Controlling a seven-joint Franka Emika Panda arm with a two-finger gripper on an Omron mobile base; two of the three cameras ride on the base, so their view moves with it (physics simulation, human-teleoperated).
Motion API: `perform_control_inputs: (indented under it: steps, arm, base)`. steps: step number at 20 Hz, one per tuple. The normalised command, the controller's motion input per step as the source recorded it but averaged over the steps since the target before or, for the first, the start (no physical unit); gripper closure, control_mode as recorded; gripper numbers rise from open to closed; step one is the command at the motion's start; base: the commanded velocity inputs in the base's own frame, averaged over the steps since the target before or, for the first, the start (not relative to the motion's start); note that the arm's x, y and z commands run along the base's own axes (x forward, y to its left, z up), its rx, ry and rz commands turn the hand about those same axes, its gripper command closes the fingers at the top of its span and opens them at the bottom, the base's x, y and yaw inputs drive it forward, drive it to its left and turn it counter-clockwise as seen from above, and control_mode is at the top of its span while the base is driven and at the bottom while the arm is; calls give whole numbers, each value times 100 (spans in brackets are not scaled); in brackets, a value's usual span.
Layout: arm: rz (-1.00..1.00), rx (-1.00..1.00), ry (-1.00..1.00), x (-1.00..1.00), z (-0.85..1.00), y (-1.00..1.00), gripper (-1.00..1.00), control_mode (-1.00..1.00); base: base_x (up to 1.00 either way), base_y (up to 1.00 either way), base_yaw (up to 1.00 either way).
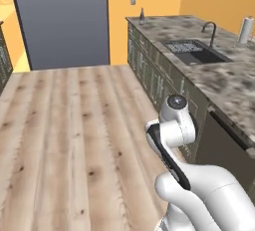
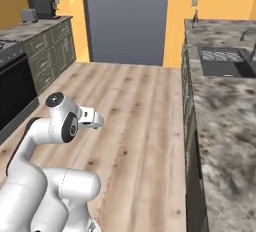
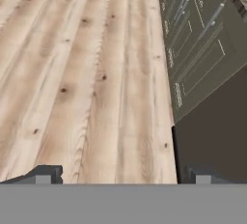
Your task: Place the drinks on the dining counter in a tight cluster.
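Observation:
The drinks and the dining counter are out of view. My gripper hangs over the pale wood floor, pointing down at it, next to the foot of the dark green cabinet fronts. Its two dark fingertips stand far apart at the bottom of the hand view, open, with nothing between them. In both base views my white arm is folded up close to the base.
On the right runs a marbled counter with drawers, a sink, a faucet, a paper towel roll and a small dispenser. A stove and cabinets stand left. A grey panel is ahead across open floor.

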Motion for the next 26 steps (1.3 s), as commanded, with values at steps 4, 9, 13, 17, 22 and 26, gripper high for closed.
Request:
perform_control_inputs:
  steps: [4,9,13,17,22,26]
  arm:
    - [0,0,0,0,0,0,-100,100]
    - [0,0,0,0,0,0,-100,100]
    - [0,0,0,0,0,0,-100,100]
    - [0,0,0,0,0,0,-100,100]
    - [0,0,0,0,0,0,-100,100]
    - [0,0,0,0,0,0,-100,100]
  base:
    - [79,0,0]
    - [81,0,0]
    - [79,1,0]
    - [78,3,0]
    - [76,3,-2]
    - [70,4,-10]
